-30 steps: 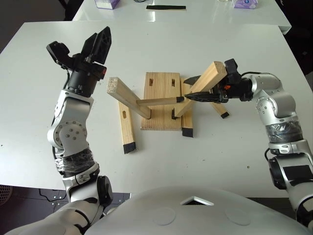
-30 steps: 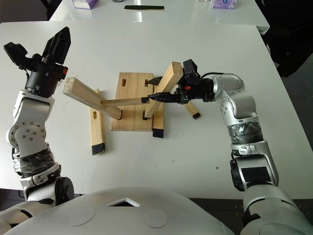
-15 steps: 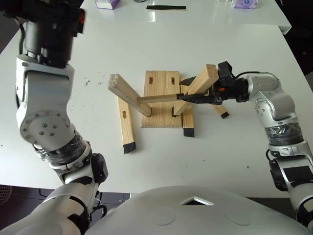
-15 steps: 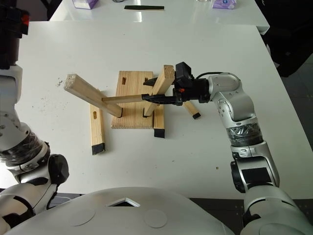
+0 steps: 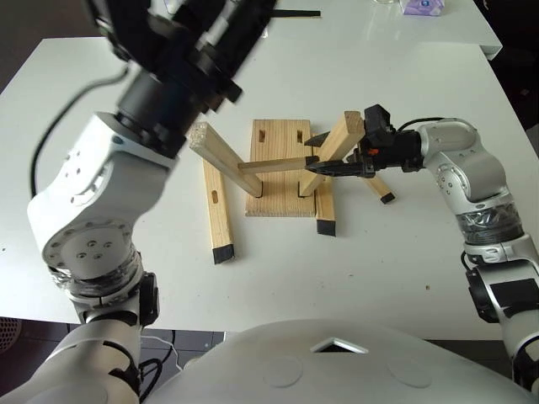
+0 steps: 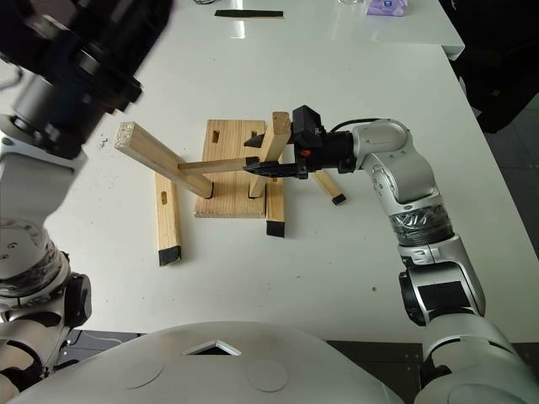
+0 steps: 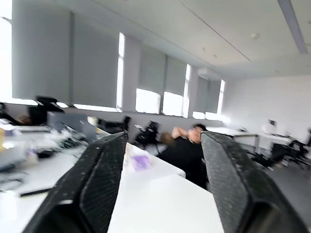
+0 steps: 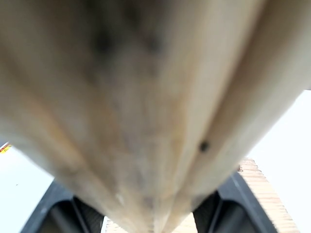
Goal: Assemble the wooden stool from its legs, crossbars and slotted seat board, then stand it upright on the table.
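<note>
Over the white table (image 5: pixel 404 252), far left, the left gripper (image 7: pixel 164 145) hangs raised, its fingers spread apart. A loose black-tipped wooden leg (image 5: pixel 217 206) lies flat left of the slotted wooden seat board (image 5: pixel 278 139) at the centre. Two tilted legs stand on the board, a thin wooden crossbar (image 5: pixel 271 164) fixed only in the left one. The right gripper (image 5: pixel 324 156) is clenched on the right tilted leg (image 5: pixel 339 143). The table's near edge is well apart from the parts.

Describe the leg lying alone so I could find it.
On the white table, find the slotted seat board in the middle. The leg lies flat left of it, black tip nearest the robot; the other flat legs lie right of the board.
</note>
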You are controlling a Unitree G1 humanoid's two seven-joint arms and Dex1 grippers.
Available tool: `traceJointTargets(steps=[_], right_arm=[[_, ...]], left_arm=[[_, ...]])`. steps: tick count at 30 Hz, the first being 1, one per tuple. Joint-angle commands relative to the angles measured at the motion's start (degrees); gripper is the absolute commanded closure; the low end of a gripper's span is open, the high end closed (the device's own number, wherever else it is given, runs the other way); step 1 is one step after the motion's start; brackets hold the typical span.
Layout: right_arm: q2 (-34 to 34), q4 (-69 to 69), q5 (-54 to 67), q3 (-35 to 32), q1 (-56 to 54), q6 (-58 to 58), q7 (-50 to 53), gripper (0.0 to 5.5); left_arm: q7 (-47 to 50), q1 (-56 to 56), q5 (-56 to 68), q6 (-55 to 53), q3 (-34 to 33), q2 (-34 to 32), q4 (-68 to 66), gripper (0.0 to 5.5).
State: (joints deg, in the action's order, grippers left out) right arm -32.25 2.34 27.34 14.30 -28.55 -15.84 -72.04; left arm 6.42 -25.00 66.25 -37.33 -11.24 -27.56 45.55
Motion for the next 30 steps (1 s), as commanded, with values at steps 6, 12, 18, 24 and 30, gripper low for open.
traceJointTargets(steps=[6,12,18,24,30], right_arm=[[-2.59,3.56,-6.21,3.14,0.47,-3.54,1.0,3.49],[-2.55,4.37,-6.18,3.58,-0.05,-3.32,1.13,3.49],[-2.65,3.78,-5.99,3.55,0.37,-3.73,1.63,3.49],[-1.98,2.58,-5.42,3.78,-1.14,-5.44,2.3,3.49],[-1.65,3.34,-5.86,3.84,-1.77,-5.27,2.89,3.49]], left_arm=[[-2.76,8.15,-4.64,-2.83,13.3,0.83,4.81,4.32],[0.95,15.49,-11.54,-6.66,18.08,0.58,3.25,5.28],[2.68,20.13,-15.56,-10.75,22.07,2.1,2.22,5.5],[1.46,22.16,-15.86,-17.74,25.48,1.81,-1.76,5.5],[-0.6,21.32,-20.25,-15.46,25.48,3.14,-4.23,5.5]])
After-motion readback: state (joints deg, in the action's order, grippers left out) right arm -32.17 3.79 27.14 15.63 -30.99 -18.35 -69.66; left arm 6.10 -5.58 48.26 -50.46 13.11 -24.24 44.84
